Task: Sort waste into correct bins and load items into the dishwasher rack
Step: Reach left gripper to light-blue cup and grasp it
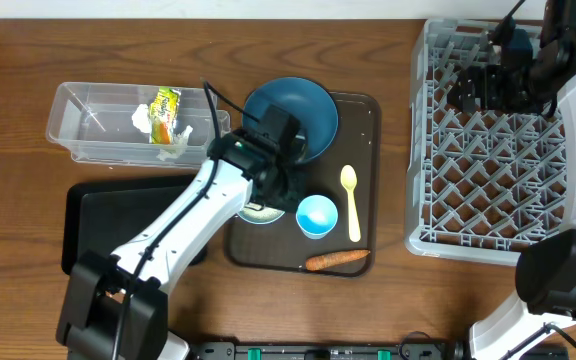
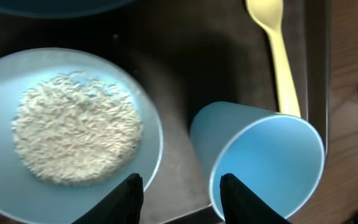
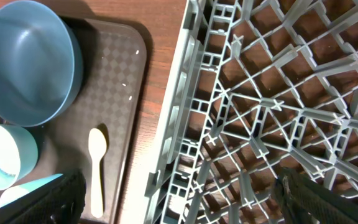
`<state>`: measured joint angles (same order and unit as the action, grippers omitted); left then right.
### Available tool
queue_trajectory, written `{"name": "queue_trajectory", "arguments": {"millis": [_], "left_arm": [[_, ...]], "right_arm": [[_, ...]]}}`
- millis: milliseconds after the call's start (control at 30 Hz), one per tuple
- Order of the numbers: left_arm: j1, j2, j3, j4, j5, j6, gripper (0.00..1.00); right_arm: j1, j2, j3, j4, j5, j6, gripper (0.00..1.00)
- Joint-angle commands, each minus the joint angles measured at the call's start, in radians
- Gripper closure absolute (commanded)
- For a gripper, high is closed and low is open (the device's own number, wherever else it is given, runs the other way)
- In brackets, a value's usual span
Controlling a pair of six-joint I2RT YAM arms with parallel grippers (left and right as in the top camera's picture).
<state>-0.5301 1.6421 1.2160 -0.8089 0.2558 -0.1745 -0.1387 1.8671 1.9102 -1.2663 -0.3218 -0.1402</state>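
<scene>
Far left, one clear tub (image 1: 78, 110) holds one tissue (image 1: 144, 120) and one wrapper (image 1: 166, 113), with one black tray (image 1: 93, 215) below. The left gripper (image 2: 180, 186), fingers apart, hangs between the one rice bowl (image 2: 151, 134) and one blue cup (image 2: 266, 155). Nearby: one big blue bowl (image 1: 290, 115), one spoon (image 1: 349, 195), one carrot (image 1: 336, 260). The right gripper (image 3: 182, 186), spread wide, is over the single rack (image 1: 488, 150).

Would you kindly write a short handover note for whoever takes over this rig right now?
Left pincer: open, empty, hovering between the bowl holding rice and the light-blue cup.
Right pincer: open, empty, above the rack.
Done: tissue and wrapper in clear tub.
Left: bin rice and carrot; load dark blue bowl, spoon, cup and bowl, now on the brown tray.
No dishes seen in rack.
</scene>
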Motion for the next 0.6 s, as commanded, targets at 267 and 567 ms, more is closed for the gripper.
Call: {"name": "queue_trajectory", "arguments": {"millis": [267, 567], "left_arm": [[-0.028, 0.005, -0.021, -0.002, -0.003, 0.021, 0.57], [-0.038, 0.005, -0.026, 0.002, -0.003, 0.021, 0.57]], "right_arm": [[0.007, 0.005, 0.006, 0.002, 0.019, -0.014, 0.04], [0.007, 0.005, 0.006, 0.002, 0.019, -0.014, 0.04]]}}
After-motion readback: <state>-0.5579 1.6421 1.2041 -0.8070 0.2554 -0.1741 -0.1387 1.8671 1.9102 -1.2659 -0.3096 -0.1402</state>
